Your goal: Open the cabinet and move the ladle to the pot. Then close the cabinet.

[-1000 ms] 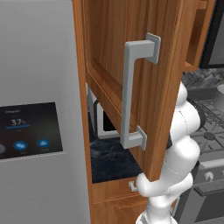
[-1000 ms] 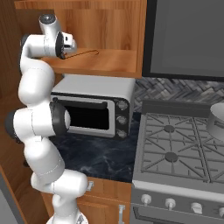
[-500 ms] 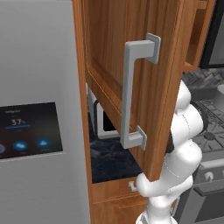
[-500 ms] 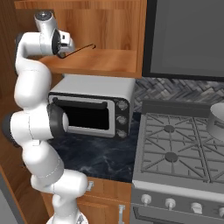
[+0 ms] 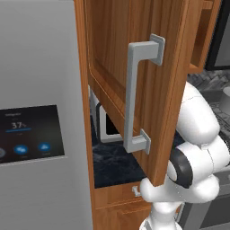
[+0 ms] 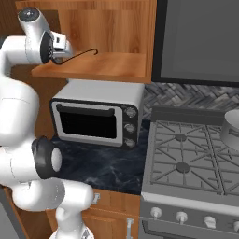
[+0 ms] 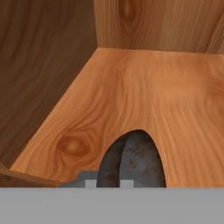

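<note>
Compared with a second ago, your gripper [image 6: 63, 52] has drawn back toward the left edge of the open cabinet [image 6: 109, 65] and its fingers have gone from parted to clenched on the ladle [image 6: 83, 52], which now sticks out rightward from the hand with its thin dark handle lifted just clear of the shelf. In the hand view you see the ladle's rounded grey bowl [image 7: 133, 159] close under the camera, over the wooden shelf floor. The arm's upper link has also swung a little further left in the right base view; the base cameras have not moved.

Counting what you have: one cabinet door [image 5: 134, 85], swung wide open, with one vertical steel bar handle [image 5: 134, 96]; one ladle, in the grip at the shelf's front left; one pot [image 6: 232, 130], standing on the stove [image 6: 186, 158] at the far right edge of the right base view, well apart from the ladle; one toaster oven [image 6: 98, 114] on the dark counter [image 6: 107, 168] beneath the shelf; one grey fridge panel [image 5: 36, 130] with a display
</note>
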